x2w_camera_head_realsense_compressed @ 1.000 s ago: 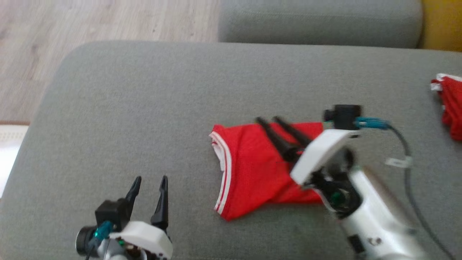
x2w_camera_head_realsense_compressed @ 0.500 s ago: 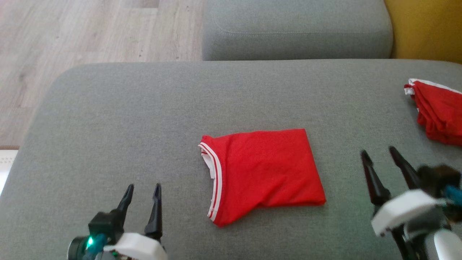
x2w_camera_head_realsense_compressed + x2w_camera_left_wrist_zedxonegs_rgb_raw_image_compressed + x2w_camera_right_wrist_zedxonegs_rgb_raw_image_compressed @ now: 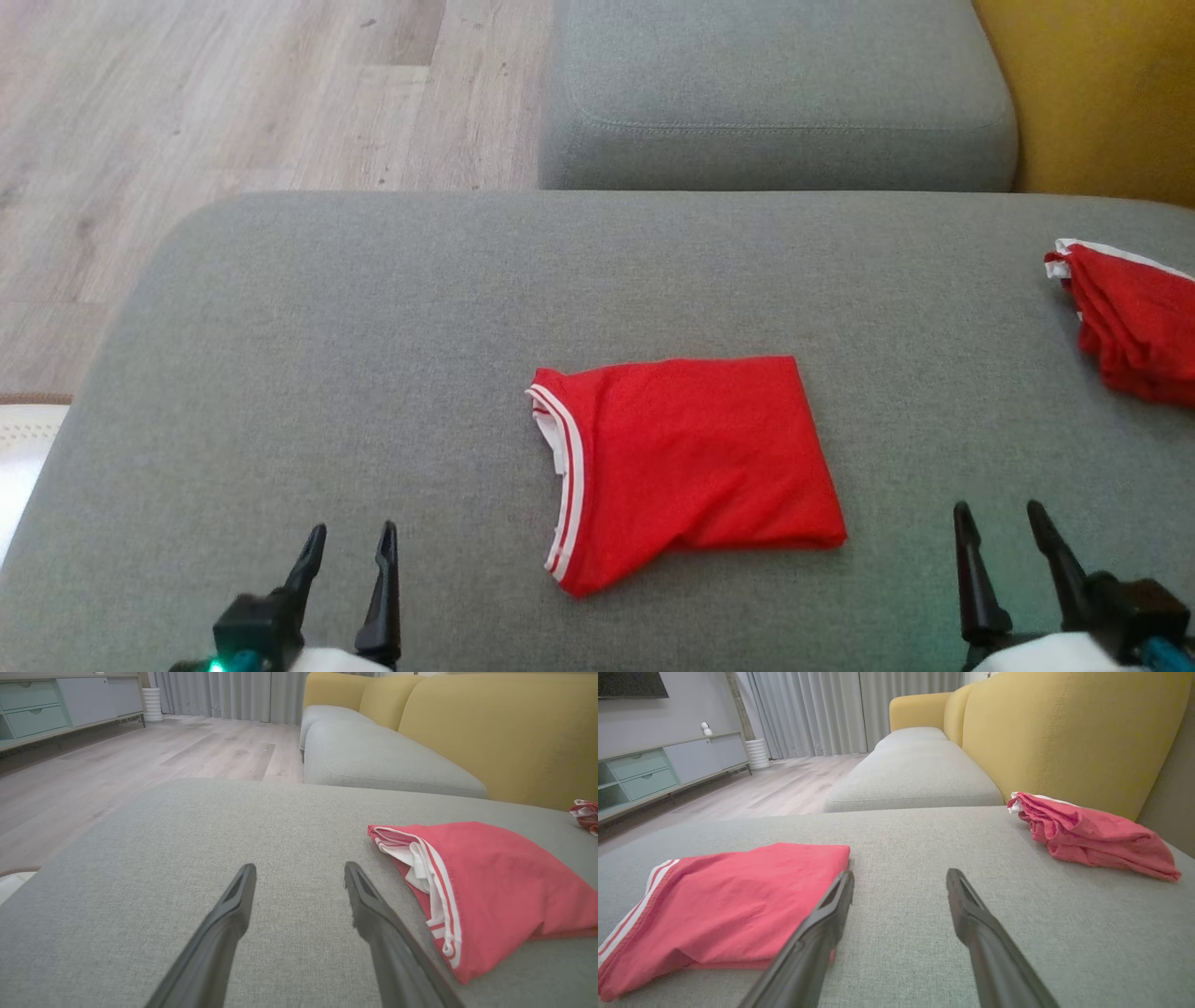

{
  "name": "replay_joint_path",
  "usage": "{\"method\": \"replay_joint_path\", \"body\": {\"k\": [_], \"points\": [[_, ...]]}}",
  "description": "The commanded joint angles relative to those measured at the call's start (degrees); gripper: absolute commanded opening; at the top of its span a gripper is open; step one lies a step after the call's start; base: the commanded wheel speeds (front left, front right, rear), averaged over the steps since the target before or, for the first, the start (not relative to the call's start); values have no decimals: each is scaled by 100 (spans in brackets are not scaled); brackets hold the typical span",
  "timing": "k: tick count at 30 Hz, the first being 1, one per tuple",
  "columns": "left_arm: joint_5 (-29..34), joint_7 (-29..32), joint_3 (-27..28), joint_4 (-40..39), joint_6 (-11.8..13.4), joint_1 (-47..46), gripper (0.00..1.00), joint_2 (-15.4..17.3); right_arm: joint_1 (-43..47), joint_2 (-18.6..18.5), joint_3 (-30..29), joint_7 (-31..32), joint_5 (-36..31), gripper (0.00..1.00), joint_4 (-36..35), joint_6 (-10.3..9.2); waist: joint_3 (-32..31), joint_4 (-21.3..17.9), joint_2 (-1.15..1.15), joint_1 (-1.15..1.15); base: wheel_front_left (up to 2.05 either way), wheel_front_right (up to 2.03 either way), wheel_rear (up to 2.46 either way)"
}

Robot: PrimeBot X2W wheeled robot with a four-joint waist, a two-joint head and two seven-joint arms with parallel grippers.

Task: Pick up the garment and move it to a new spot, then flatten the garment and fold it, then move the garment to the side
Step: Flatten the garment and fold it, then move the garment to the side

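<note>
garment (image 3: 691, 457): red cloth, matt, fine knit, white trim | cushion (image 3: 327, 327): grey woven cloth, matt, coarse | floor (image 3: 187, 112): pale wood, smooth | backrest (image 3: 1102, 93): yellow cloth, matt | fingers (image 3: 224, 933): dark, matt, plastic-looking

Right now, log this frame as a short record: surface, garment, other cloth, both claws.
surface: grey cushion
garment: red garment, folded, lying flat mid-cushion, white-striped trim toward the robot's left
other cloth: red bundle, crumpled at the right edge
left claw: open, empty, apart from the garment
right claw: open, empty, apart from the garment
</note>
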Motion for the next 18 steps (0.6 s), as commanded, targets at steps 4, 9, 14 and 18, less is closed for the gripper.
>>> {"method": "replay_joint_path", "body": {"k": [4,9,14,18], "points": [[135,-71,310,-125,-137,-185,100,-54,-259,-19,71,-199,-95,100,98,39,-8,-6,0,0,0,0,0],[208,-71,403,-99,-224,-194,100,-114,-338,7,63,-261,-129,100,290,39,-11,-26,0,0,0,0,0],[276,-71,462,-52,-290,-194,100,-176,-381,21,75,-288,-151,100,390,39,-17,-34,0,0,0,0,0],[313,-71,496,-35,-321,-189,100,-205,-386,26,66,-295,-159,100,423,39,-12,-30,0,0,0,0,0]]}}
